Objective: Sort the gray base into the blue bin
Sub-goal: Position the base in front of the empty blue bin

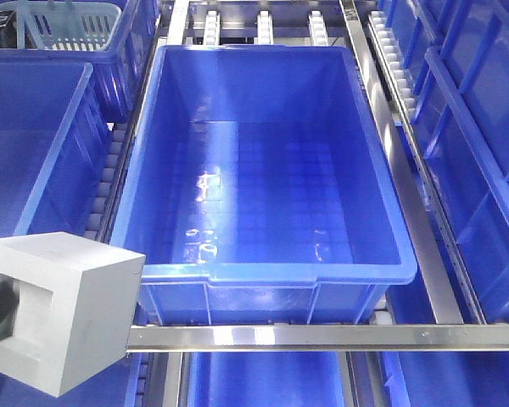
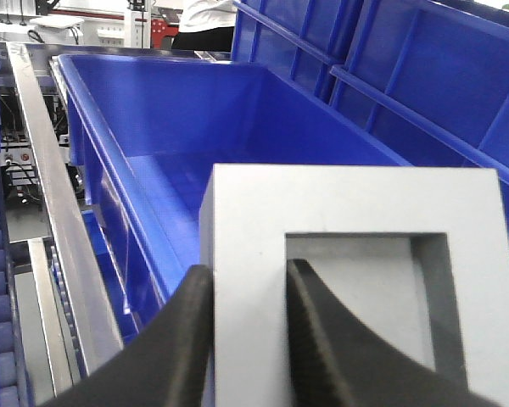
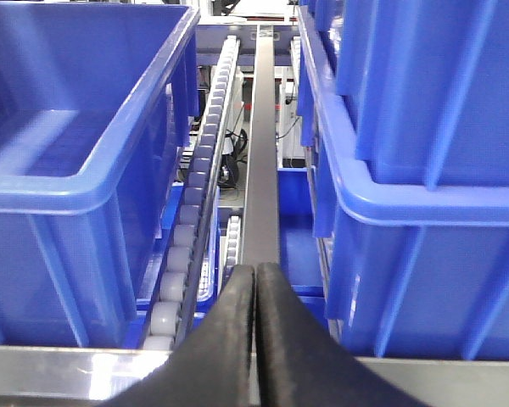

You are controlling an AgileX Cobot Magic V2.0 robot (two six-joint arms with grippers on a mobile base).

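Left wrist-mounted view shows my left gripper (image 2: 246, 280) pinching one wall of the gray base (image 2: 348, 203). One black finger lies against the outside face and the other reaches down into the square recess, so the jaws are clamped on that single wall and most of the block hangs off to one side. My right gripper (image 3: 255, 270) has its fingers pressed together on nothing, and it points along the steel rail (image 3: 260, 170) between two totes, out of the way. In the front-facing view the gray base (image 1: 68, 305) hangs in the air at the lower left. It is just outside the near left corner of the blue bin (image 1: 280, 271) and partly over the front steel rail (image 1: 322, 337), not yet above the opening. I judge the step in hand to be the carry over the rim. The grip is off-centre, so I would move smoothly and hold the wrist level, because a jerk could let the block pivot between my pads. I should bring it forward and toward the middle of the bin's glossy floor (image 1: 263, 186), with its bottom edge passing above the thick rim. Then I should lower it inside the walls before spreading the fingers. I would open wide enough that the inner finger slides free of the recess without dragging the block along.
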